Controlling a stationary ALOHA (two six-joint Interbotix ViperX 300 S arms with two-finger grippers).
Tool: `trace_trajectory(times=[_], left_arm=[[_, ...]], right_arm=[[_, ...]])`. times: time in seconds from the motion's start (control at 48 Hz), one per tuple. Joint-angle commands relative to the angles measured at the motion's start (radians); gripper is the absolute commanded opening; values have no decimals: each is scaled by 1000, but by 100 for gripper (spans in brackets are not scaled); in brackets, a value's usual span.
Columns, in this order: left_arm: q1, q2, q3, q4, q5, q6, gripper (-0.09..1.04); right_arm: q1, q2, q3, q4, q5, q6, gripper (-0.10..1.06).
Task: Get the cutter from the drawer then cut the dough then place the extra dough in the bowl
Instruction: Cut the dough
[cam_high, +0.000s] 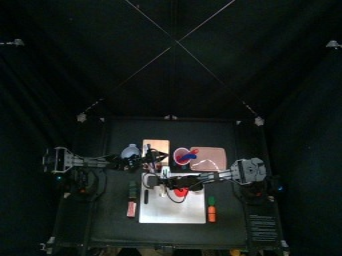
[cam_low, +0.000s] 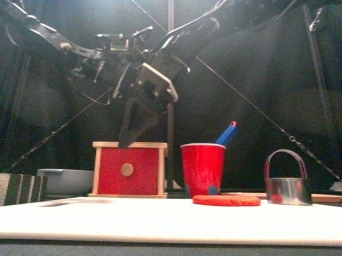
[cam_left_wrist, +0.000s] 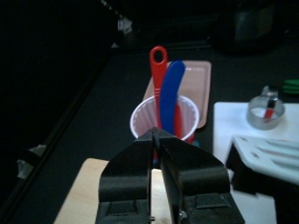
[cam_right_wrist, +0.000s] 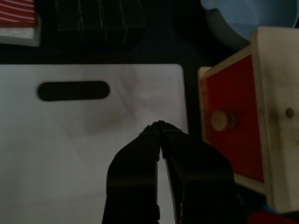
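Peeking from behind the wooden box (cam_low: 130, 170) — half the bowl (cam_low: 64, 181)

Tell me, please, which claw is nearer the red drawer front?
Right: the right claw hangs shut over the white cutting board before the drawer front; the left claw sits above the wooden box.

The wooden box (cam_right_wrist: 263, 105) runs off the right wrist view's edge.
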Motion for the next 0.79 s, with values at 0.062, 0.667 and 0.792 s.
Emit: trace_trajectory(times=[0.062, 0.667, 0.792], left_arm=[[-112, -55, 94, -109, -176, 0, 49], [-175, 110, 132, 267, -359, -382, 49], [-160, 138, 127, 345, -359, -403, 49]], right_arm=[[3, -118, 46, 75, -5, -6, 28], [3, -416, 380, 288, 49, 12, 50], [3, -460, 439, 344, 49, 14, 63]])
